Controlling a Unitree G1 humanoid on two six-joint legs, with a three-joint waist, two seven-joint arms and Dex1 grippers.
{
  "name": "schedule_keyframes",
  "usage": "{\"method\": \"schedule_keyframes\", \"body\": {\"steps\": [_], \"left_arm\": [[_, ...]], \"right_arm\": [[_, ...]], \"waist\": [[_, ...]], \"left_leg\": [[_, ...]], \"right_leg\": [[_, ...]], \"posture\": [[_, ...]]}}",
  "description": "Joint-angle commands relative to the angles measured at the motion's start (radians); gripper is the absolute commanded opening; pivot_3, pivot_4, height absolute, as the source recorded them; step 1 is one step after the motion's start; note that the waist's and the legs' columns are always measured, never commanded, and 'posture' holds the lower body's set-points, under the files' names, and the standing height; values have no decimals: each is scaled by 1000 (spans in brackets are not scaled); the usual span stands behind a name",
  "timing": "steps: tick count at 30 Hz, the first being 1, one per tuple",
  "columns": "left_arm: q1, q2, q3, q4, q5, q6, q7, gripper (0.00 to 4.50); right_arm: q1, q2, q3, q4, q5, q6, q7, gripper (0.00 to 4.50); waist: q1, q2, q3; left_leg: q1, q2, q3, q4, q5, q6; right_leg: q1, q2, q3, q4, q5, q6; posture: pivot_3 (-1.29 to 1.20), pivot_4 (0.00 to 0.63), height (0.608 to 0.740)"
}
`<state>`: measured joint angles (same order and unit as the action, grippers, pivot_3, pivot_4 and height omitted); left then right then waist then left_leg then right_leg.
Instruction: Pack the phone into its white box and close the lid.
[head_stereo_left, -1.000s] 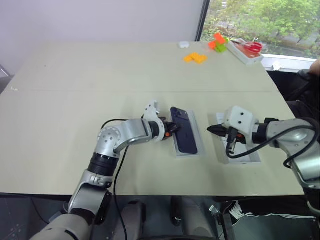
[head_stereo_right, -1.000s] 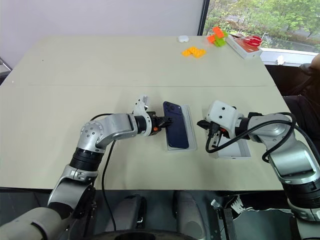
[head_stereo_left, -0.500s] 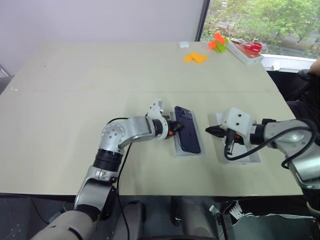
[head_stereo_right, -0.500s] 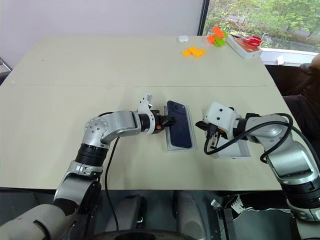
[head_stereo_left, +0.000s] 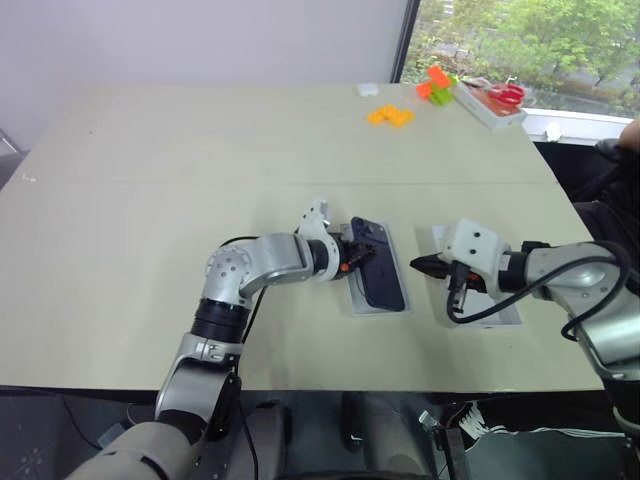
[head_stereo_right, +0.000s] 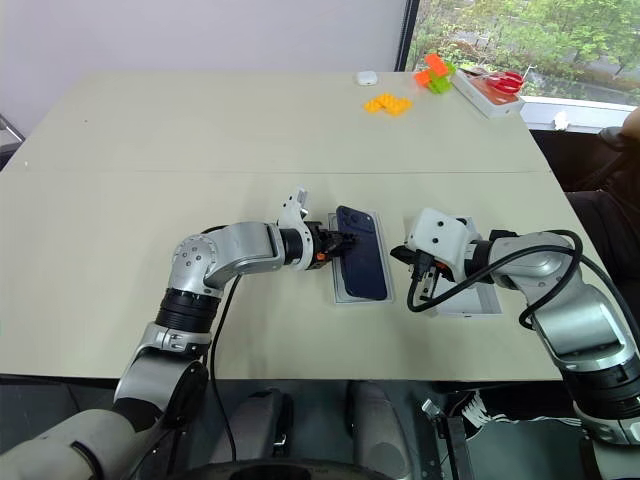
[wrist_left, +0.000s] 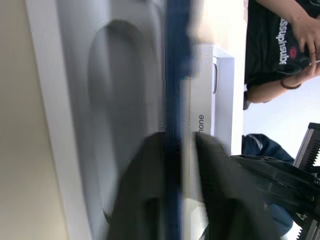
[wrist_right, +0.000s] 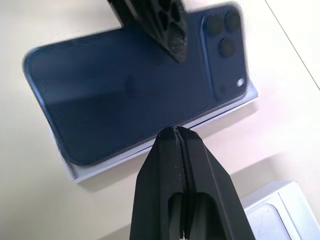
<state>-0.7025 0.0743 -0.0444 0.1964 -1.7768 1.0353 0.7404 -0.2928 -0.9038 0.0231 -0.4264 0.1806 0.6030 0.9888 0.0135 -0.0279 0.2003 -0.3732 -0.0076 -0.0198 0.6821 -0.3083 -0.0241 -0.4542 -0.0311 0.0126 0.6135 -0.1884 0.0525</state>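
Just left of centre frame, the left gripper (head_stereo_left: 358, 254) has its fingers parted narrowly around the phone's (head_stereo_left: 380, 265) near edge. The phone is tilted back-up over the white box (head_stereo_left: 391, 304) at centre. Right of it, the right gripper (head_stereo_left: 418, 263) is pinched closed, empty, over the lid (head_stereo_left: 505, 310).

1. The phone (wrist_right: 135, 90) has a glossy, smooth navy back.
2. The white box (wrist_right: 165, 142) looks like matt card.
3. The desk (head_stereo_left: 200, 150) is smooth, matt beige.
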Motion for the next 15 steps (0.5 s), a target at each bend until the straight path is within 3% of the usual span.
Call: {"method": "schedule_keyframes", "body": {"steps": [1, 8, 15], "left_arm": [[-11, -6, 22, -22, -16, 8, -1, 2780], [-17, 37, 29, -44, -90, 33, 42, 2780], [-15, 156, 51, -124, -195, 95, 85, 2780]], "right_arm": [[-3, -15, -17, -10, 12, -14, -1, 0], [-6, -16, -14, -8, 12, -15, 2, 0], [-16, -14, -7, 6, 9, -28, 6, 0]], "waist": [[0, 0, 0], [-1, 0, 0], [0, 0, 0]], "left_leg": [[0, 0, 0, 0, 0, 0], [0, 0, 0, 0, 0, 0], [1, 0, -1, 1, 1, -2]], "right_leg": [[0, 0, 0, 0, 0, 0], [0, 0, 0, 0, 0, 0], [1, 0, 0, 1, 1, 0]], "posture": [[0, 150, 726], [0, 150, 726], [0, 150, 726]]}}
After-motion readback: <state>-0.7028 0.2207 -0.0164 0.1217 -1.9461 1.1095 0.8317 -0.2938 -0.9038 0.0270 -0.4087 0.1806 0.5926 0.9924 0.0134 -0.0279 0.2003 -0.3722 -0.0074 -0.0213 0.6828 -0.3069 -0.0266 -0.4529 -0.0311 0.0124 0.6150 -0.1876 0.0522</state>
